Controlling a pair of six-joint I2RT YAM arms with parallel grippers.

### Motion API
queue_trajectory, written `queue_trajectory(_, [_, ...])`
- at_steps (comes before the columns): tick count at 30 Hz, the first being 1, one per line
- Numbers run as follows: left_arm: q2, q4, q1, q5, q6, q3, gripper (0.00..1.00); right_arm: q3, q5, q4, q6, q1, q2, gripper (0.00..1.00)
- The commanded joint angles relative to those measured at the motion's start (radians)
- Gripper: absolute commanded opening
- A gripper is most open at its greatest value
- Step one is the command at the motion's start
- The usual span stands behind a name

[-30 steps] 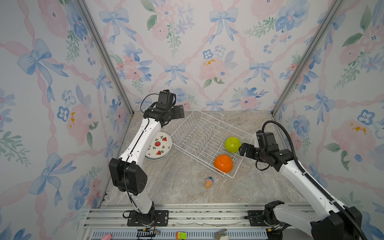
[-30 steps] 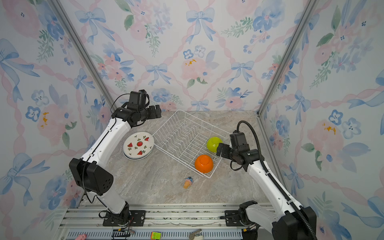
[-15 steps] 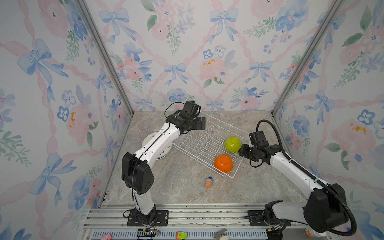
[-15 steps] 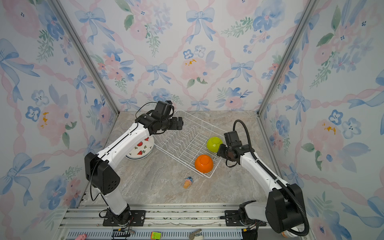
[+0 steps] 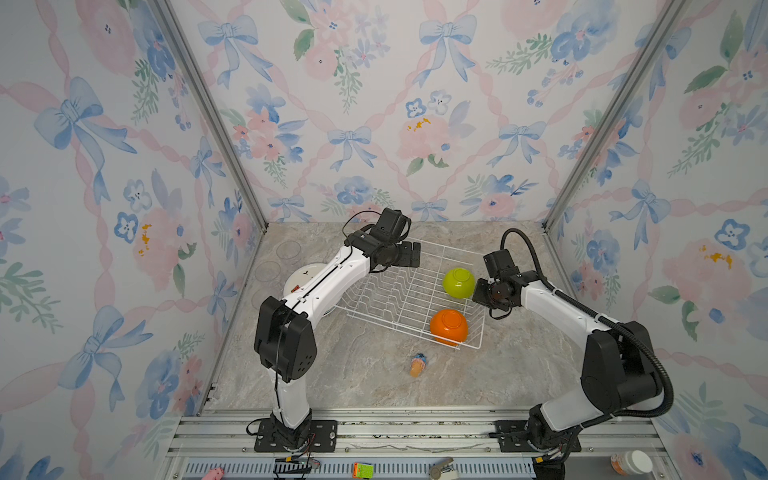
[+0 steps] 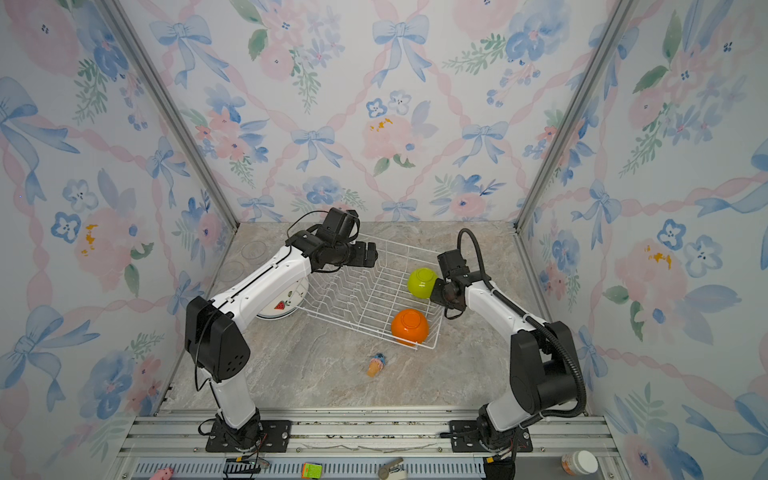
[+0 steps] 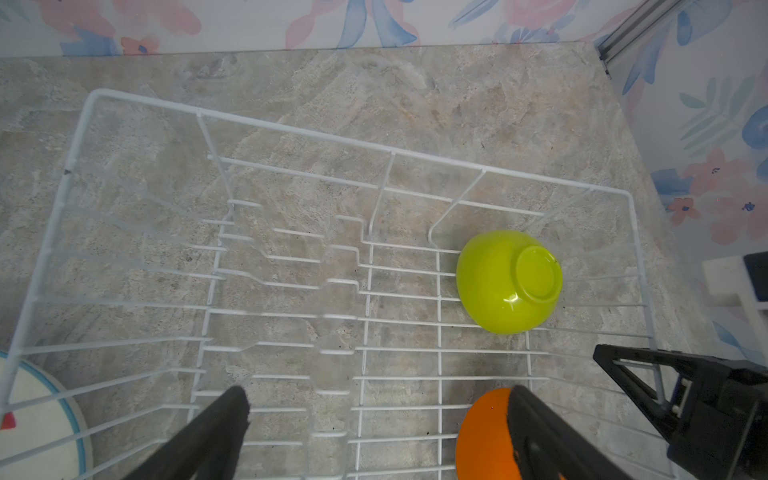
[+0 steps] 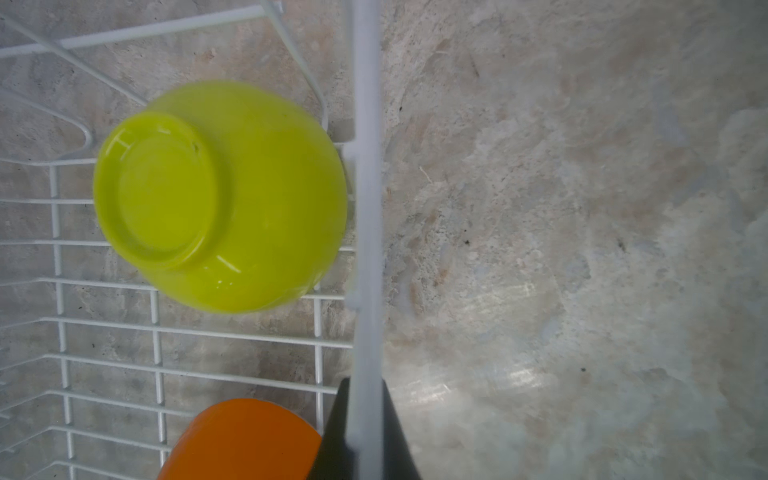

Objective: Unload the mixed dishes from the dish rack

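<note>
While the dish rack (image 5: pixel 399 328) (image 6: pixel 357 328) lies askew at the middle of the table (image 5: pixel 353 382), we enter its edges first.

- Right short rim: clamped by the right gripper (image 8: pixel 365 415) (image 5: pixel 478 291). Its jaws are closed on the white wire, which runs between the black fingers in the right wrist view. In both top views the wrist hides this grip.
- Far left corner: the left gripper (image 5: pixel 409 254) (image 6: pixel 368 254) hangs above it, jaws spread wide, holding nothing. In the left wrist view its fingers (image 7: pixel 224 424) frame bare prong rows.

Inside the rack, both at its right end and apart from each other:
- lime-green bowl (image 5: pixel 459 282) (image 6: pixel 422 282) (image 7: pixel 509 282) (image 8: pixel 220 195), base up, just beside the clamped rim;
- orange bowl (image 5: pixel 449 327) (image 6: pixel 409 327), base up, in the near right corner.

Outside the rack:
- plates (image 5: pixel 309 274) (image 6: pixel 286 305), just beside its left end, partly under the left arm;
- glasses (image 5: pixel 289 249) (image 6: pixel 254 249), near the left wall;
- toy (image 5: pixel 417 365) (image 6: pixel 377 364), lying on the table in front of the rack.

Open room: we note a broad stretch of table between the front rim and the rail, broken only by the toy. There is also a strip behind the rack, and bare stone right of the clamped rim.

Only the top views show the glasses and the toy. The left wrist view shows a blue-ringed plate edge (image 7: pixel 37 415) just outside the rim.
</note>
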Motion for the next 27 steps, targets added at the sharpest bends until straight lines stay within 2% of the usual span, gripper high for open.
queue_trajectory(1, [-0.021, 0.005, -0.002, 0.019, 0.000, -0.013, 0.98, 0.094, 0.171, -0.071, -0.118, -0.012, 0.057, 0.04])
queue_trajectory(8, [-0.021, 0.007, -0.004, 0.029, 0.001, -0.014, 0.98, 0.240, 0.182, -0.113, -0.191, -0.055, 0.159, 0.05])
queue_trajectory(13, [-0.018, 0.011, -0.006, 0.044, -0.004, -0.014, 0.98, 0.294, 0.234, -0.162, -0.273, -0.074, 0.198, 0.05])
queue_trajectory(27, [0.014, 0.013, -0.014, 0.079, -0.022, 0.015, 0.98, 0.218, 0.230, -0.131, -0.345, -0.230, 0.143, 0.07])
